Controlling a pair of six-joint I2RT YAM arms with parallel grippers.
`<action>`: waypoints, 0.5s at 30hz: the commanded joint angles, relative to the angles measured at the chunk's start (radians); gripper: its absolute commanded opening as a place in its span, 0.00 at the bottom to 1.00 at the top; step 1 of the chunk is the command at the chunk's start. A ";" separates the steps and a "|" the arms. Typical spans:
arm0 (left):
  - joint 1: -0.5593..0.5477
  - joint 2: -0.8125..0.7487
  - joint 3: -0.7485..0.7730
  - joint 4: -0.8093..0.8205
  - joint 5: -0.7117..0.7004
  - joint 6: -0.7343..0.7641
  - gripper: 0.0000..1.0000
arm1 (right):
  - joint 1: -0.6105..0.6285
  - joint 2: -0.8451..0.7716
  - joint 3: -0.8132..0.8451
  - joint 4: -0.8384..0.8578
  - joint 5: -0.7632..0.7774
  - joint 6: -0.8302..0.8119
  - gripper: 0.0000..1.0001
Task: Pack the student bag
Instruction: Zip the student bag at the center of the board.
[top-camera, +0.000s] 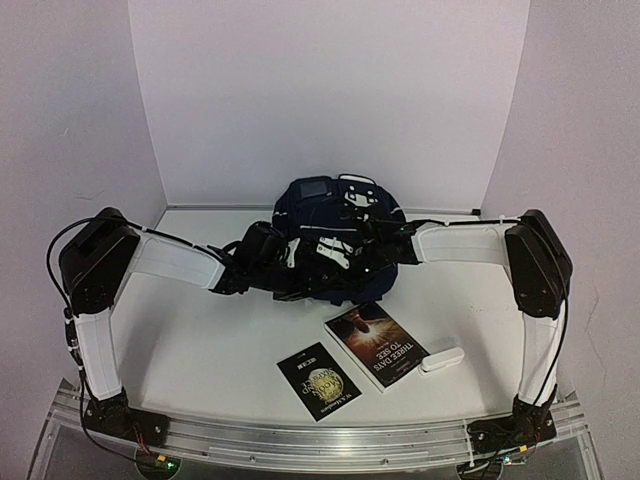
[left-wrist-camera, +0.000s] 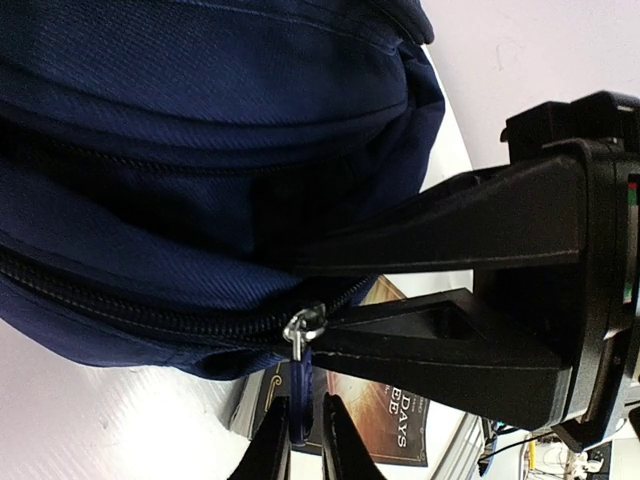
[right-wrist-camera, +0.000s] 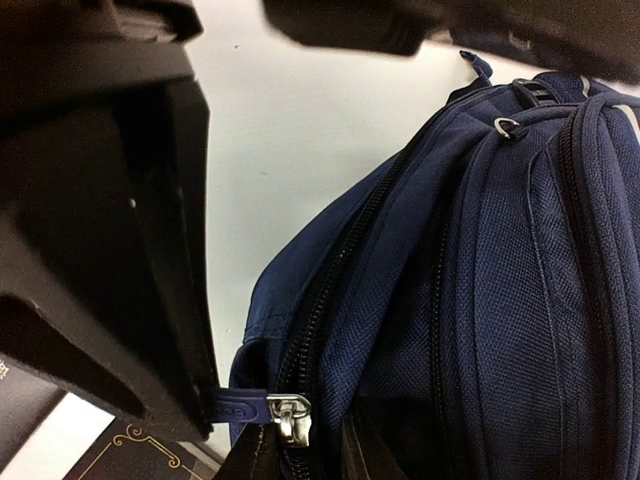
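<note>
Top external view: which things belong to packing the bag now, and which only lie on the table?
In use: student bag, its zipper pull, left gripper, right gripper.
Lying untouched: black book, Three Days to See book, white block.

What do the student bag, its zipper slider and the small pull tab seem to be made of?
The student bag: probably woven synthetic fabric, matte navy, with fine diagonal ribs. The zipper slider: metal, silvery with bright glints. The pull tab: perhaps rubber or soft plastic, smooth dull blue.
</note>
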 joint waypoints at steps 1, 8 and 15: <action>-0.004 0.017 0.039 0.058 0.035 -0.010 0.12 | 0.020 -0.010 0.017 0.025 -0.055 0.016 0.22; 0.000 0.008 0.020 0.076 0.015 -0.014 0.09 | 0.022 -0.021 0.006 0.025 -0.057 0.017 0.22; 0.013 -0.027 -0.001 0.034 -0.031 -0.005 0.00 | 0.021 -0.041 -0.039 0.025 0.026 -0.040 0.22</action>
